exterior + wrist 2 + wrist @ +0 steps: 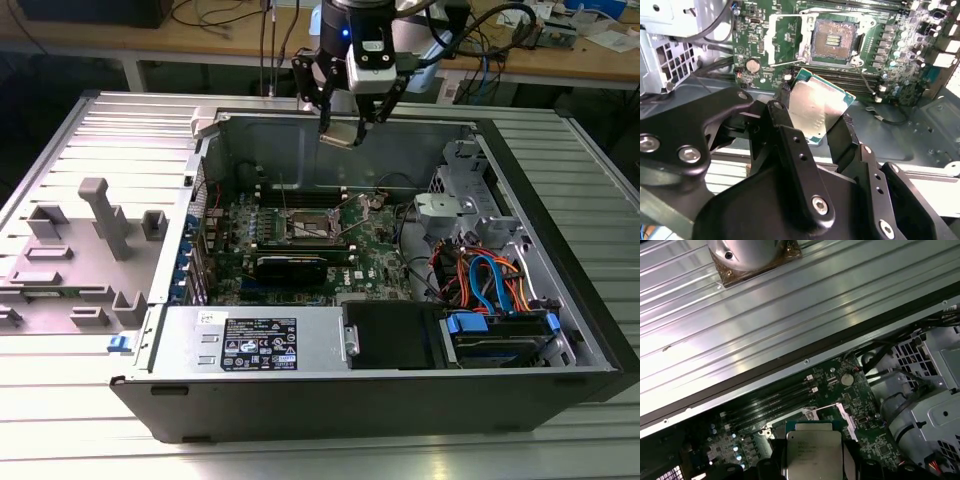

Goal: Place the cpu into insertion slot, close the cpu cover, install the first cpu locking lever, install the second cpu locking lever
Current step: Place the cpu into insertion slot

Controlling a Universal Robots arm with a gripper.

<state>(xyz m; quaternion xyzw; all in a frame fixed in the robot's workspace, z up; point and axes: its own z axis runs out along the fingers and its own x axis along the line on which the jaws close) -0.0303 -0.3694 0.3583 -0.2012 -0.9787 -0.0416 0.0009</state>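
Note:
My gripper [345, 128] hangs above the back wall of the open computer case [150, 400], shut on the cpu [340, 134]. The cpu [816, 111] is a small square chip held by its edges, its dull silver top [812, 450] plain in the first wrist view. Below and forward of it, the insertion slot [315, 228] lies bare on the green motherboard, its dark centre [834, 41] uncovered. The cpu cover [785, 40], a thin silver frame, is swung open beside the slot. A thin lever wire [787, 62] runs along the slot's edge.
A grey fixture plate with upright blocks [95, 240] lies at the exterior view's left. Inside the case are a long black card [295, 265], memory slots [300, 195], a power supply [255, 340] and a drive cage with blue and orange cables [490, 285].

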